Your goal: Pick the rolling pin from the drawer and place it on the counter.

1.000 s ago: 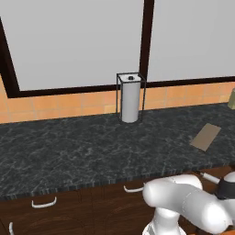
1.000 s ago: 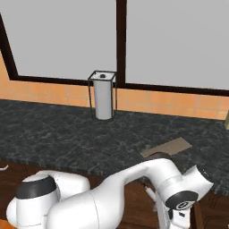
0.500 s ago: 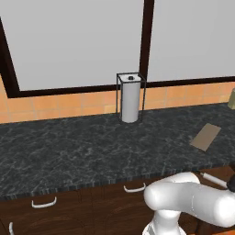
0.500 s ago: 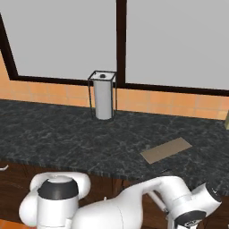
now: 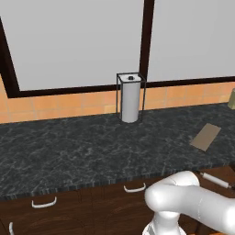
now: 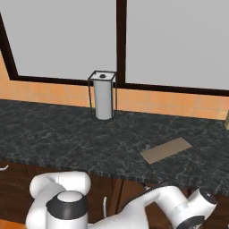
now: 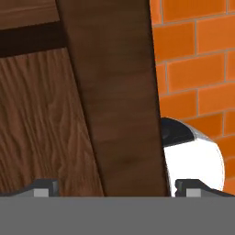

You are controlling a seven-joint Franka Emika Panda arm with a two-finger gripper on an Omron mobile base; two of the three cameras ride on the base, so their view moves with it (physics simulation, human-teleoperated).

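Left base view: the arm is swinging lower than a second ago, toward the drawer under the table's right end, where the rolling pin is lying unlifted. Gripper fingertips spread apart, holding nothing.

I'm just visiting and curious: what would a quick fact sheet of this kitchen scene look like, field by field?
Rolling pin: low at the right of the left base view, below the counter edge, not on the counter
Counter: dark marble slab
Paper towel roll: upright in a wire holder by the wall
Tan board: lying flat on the counter
Gripper: fingertips apart, facing dark wood, holding nothing
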